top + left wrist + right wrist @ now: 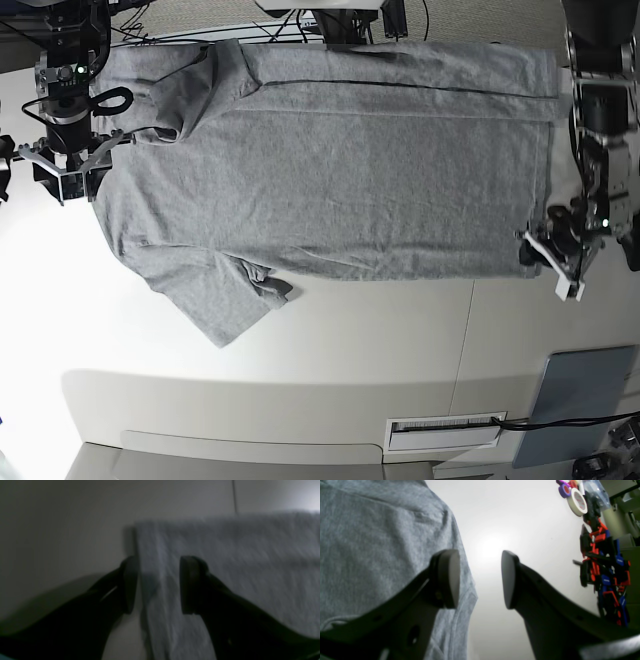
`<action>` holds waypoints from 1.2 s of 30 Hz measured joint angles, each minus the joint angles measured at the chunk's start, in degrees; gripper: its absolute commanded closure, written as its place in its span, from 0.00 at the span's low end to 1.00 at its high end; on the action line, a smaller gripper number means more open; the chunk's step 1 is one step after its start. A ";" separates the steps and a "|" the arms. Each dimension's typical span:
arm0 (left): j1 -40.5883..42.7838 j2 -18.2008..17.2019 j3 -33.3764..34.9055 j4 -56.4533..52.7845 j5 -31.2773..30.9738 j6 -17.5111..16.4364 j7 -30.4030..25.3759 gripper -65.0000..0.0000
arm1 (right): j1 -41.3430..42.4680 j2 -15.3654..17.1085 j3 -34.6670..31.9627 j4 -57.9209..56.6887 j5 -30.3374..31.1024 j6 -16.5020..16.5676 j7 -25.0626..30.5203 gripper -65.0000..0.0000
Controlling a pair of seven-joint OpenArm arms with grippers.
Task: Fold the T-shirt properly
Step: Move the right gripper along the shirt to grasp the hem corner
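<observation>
A: Between the pads of the left claw (158, 585), gaping and gripping nothing, lies the hem corner of the T-shirt (330, 170), spread flat across the bench (330, 330).

B: And the right claw (480, 578)?

A: Equally open, empty, straddling the shoulder edge. The cloth looks light, limp; I'd pinch corners and seams.

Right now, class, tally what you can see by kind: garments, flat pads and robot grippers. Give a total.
Garments: 1, the grey T-shirt
Flat pads: 1, the grey-blue pad
Grippers: 2, the left gripper and the right gripper
Total: 4
</observation>
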 measured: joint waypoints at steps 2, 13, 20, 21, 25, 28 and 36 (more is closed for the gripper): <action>-1.75 0.39 0.39 -2.36 0.07 0.42 0.74 0.56 | 0.00 -0.02 -0.02 0.00 0.04 0.07 -0.44 0.59; -2.86 2.86 0.46 -3.67 1.75 3.54 3.08 0.56 | 0.00 0.00 0.00 0.00 0.00 -0.37 -1.07 0.59; -2.97 3.08 0.35 -3.69 0.28 -0.22 4.17 0.86 | 0.02 0.00 0.00 0.00 -0.26 0.74 -1.05 0.59; -2.95 3.10 0.39 -3.69 0.17 -0.50 4.17 0.95 | 0.00 0.00 0.00 0.00 -0.26 0.74 -1.03 0.59; -2.93 3.13 0.39 -3.69 0.17 -0.48 4.17 1.00 | 0.00 0.00 0.02 0.00 -0.26 0.81 0.74 0.59; -2.93 3.17 0.39 -3.69 0.11 -0.48 4.15 1.00 | 2.43 -0.04 0.13 -1.42 -0.37 8.61 1.49 0.59; -3.02 3.23 0.39 -3.58 -0.02 -0.48 5.22 1.00 | 19.85 -0.04 -2.10 -16.37 2.56 15.91 -0.55 0.55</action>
